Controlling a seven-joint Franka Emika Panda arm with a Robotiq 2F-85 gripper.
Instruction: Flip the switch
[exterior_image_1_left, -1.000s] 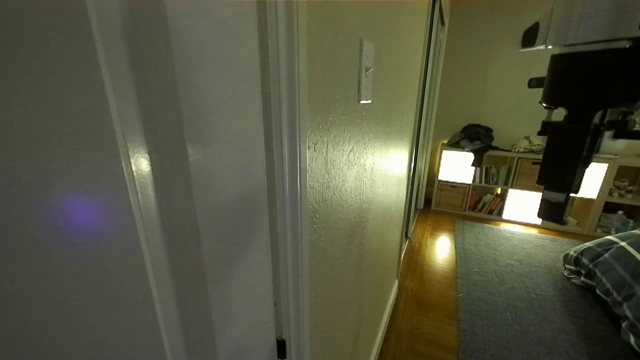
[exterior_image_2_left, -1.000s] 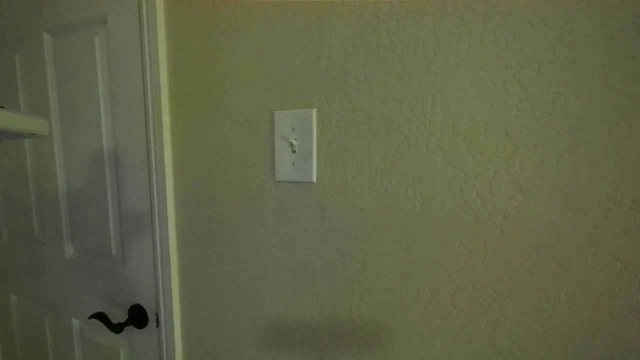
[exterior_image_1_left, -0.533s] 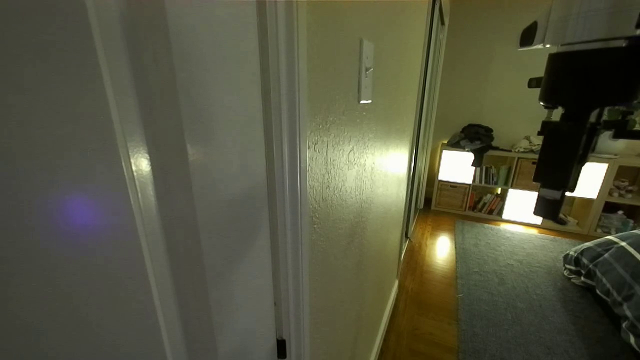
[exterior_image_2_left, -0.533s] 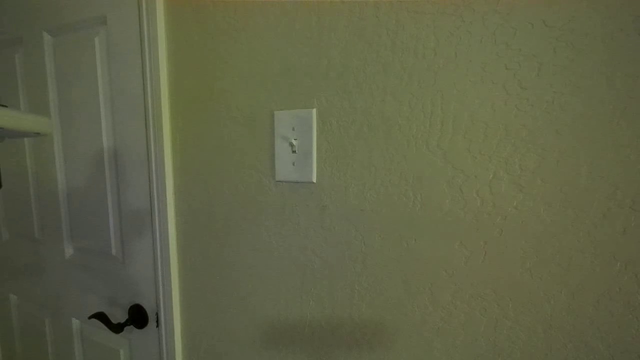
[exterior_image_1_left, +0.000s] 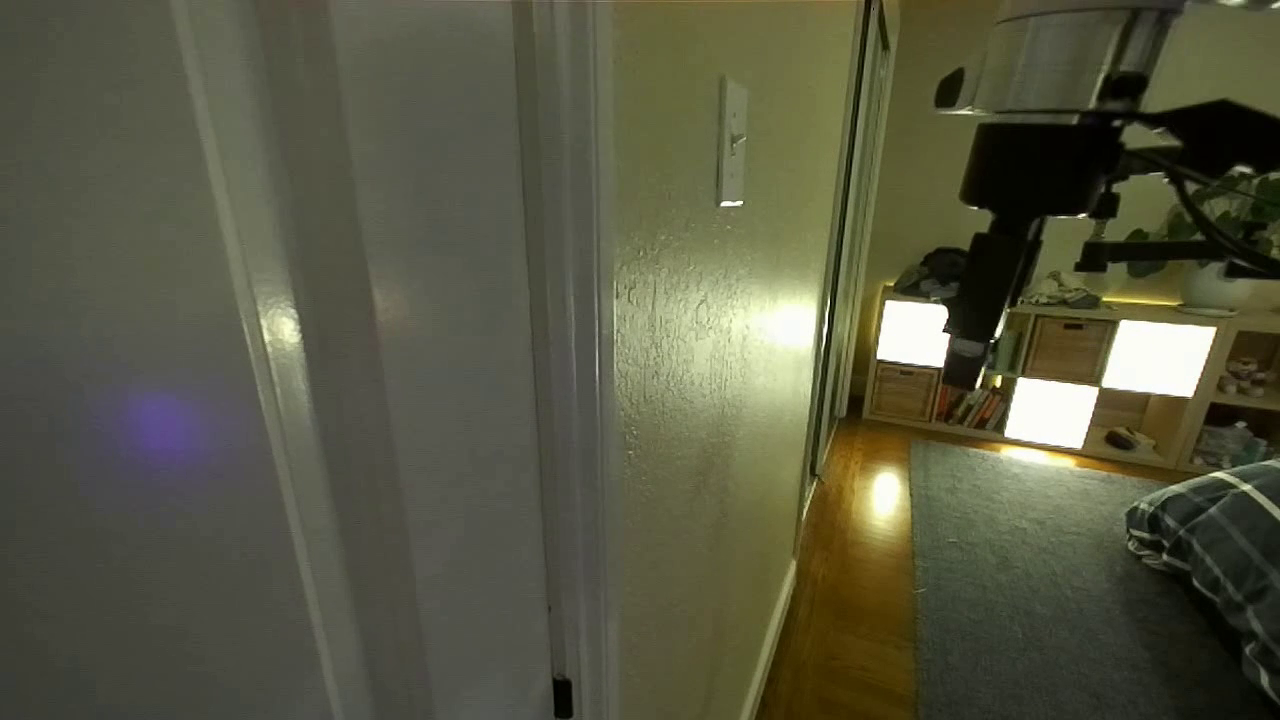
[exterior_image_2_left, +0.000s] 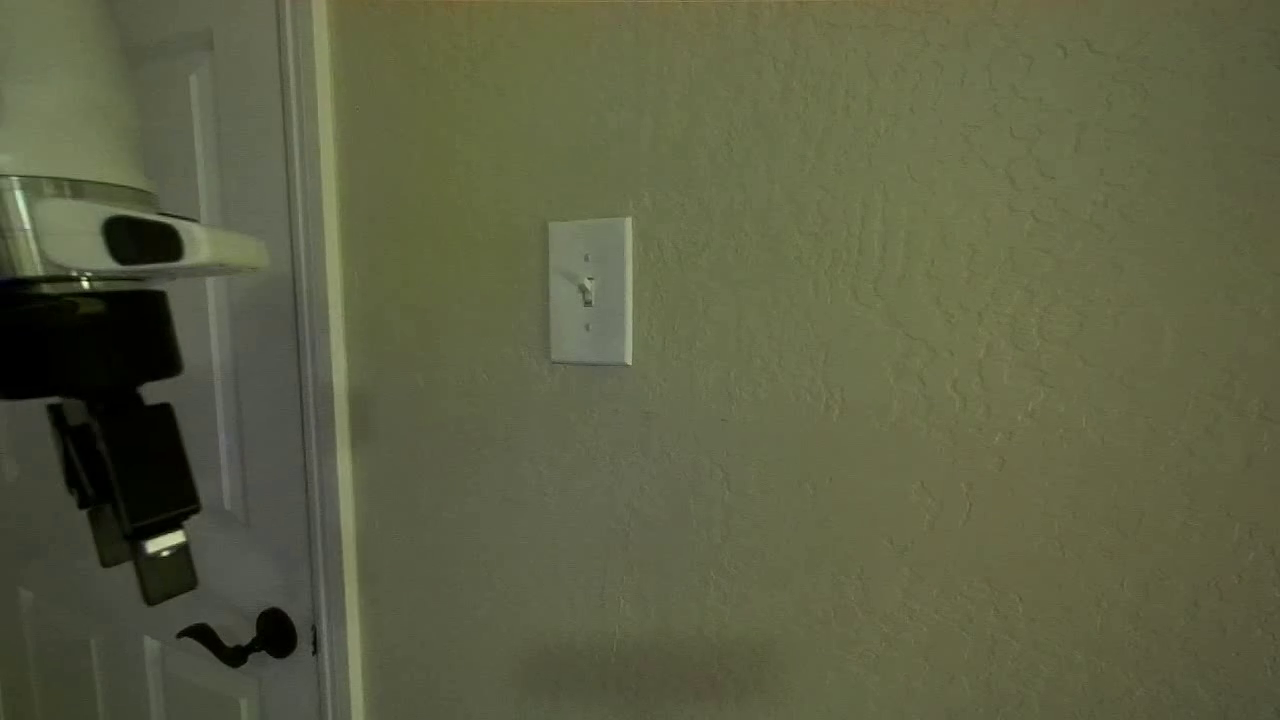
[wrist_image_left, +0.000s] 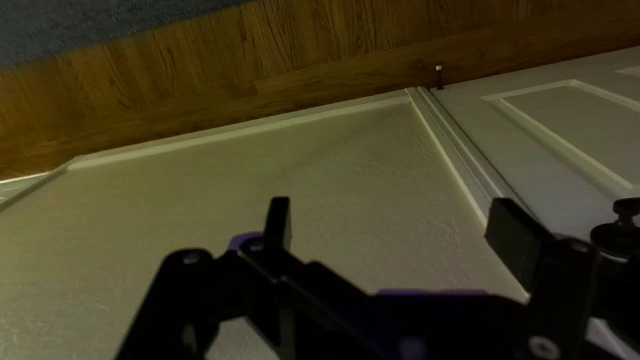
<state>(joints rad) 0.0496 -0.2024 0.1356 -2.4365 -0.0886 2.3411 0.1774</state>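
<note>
The switch is a small white upright plate on the wall in both exterior views. Its toggle sticks out from the upper part of its slot. My gripper hangs fingers down, apart from the wall and the switch, in both exterior views. In an exterior view its fingertips are left of the switch plate and lower than it. In the wrist view my gripper is open, with nothing between its fingers. The switch is out of view there.
A white door with a dark handle and its frame stand left of the switch. A low shelf stands at the far wall. A grey rug and a bed are at the right.
The arm has moved left and slightly up in an exterior view, nearer the switch wall. In an exterior view arm and gripper have come into sight from the left edge. The switch looks unchanged.
</note>
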